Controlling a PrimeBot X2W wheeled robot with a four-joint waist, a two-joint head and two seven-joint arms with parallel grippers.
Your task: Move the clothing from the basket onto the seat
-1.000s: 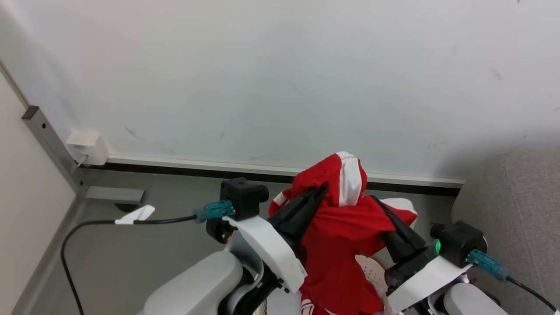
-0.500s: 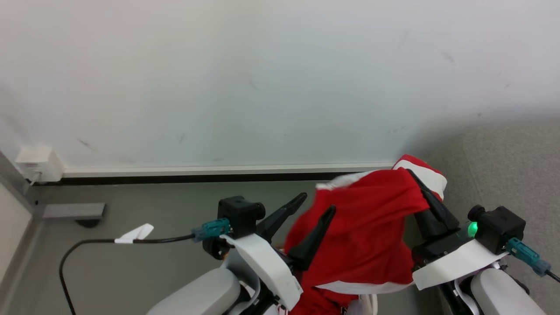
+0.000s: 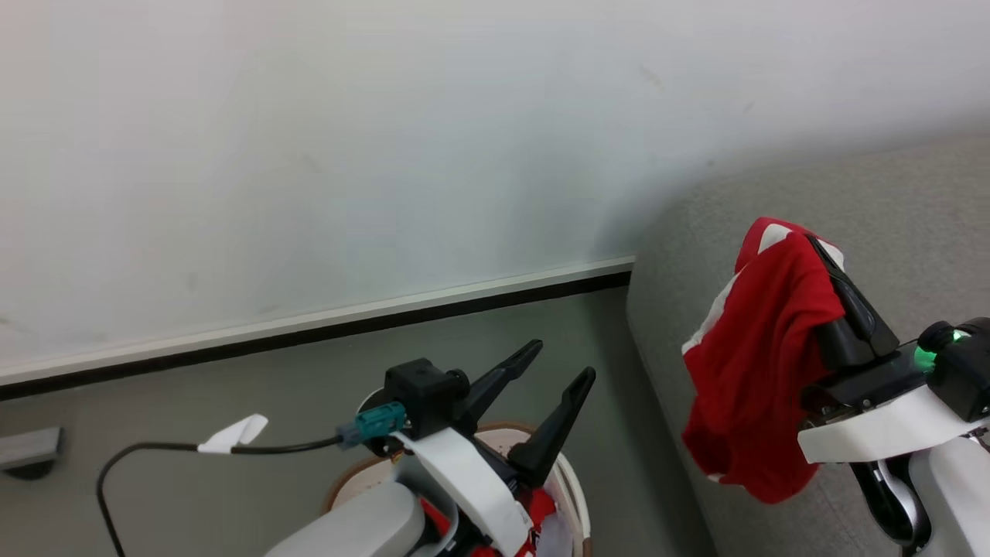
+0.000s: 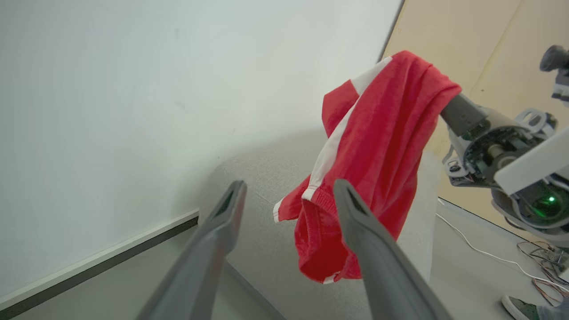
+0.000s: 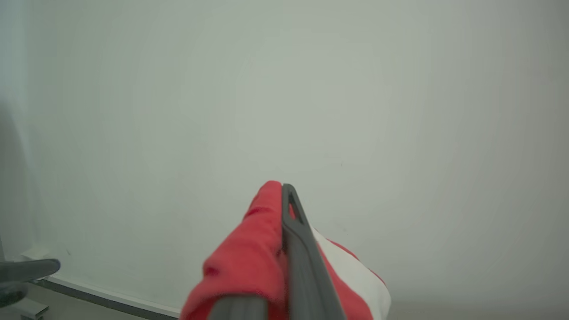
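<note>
- The right gripper (image 3: 816,249) is clenched on a red garment (image 3: 754,363) with white stripes. The cloth drapes over its fingers and hangs down, clear of the floor (image 3: 232,371).
- The right wrist view shows the cloth bunched against one dark finger (image 5: 295,231), with the pale wall (image 5: 284,89) behind. How the garment hangs cannot be told from there.
- The left wrist view gives the hanging side. A white stripe runs down the garment, and its lower hem dangles in front of the grey seat (image 4: 262,178). Whether it touches the cushion cannot be told.
- The left gripper (image 3: 561,362) is released, its jaws spread wide and holding nothing, well apart from the garment.
- Below it, the head view shows the basket (image 3: 576,487) on the floor near the seat's front edge, with more red clothing (image 3: 544,504) inside.
</note>
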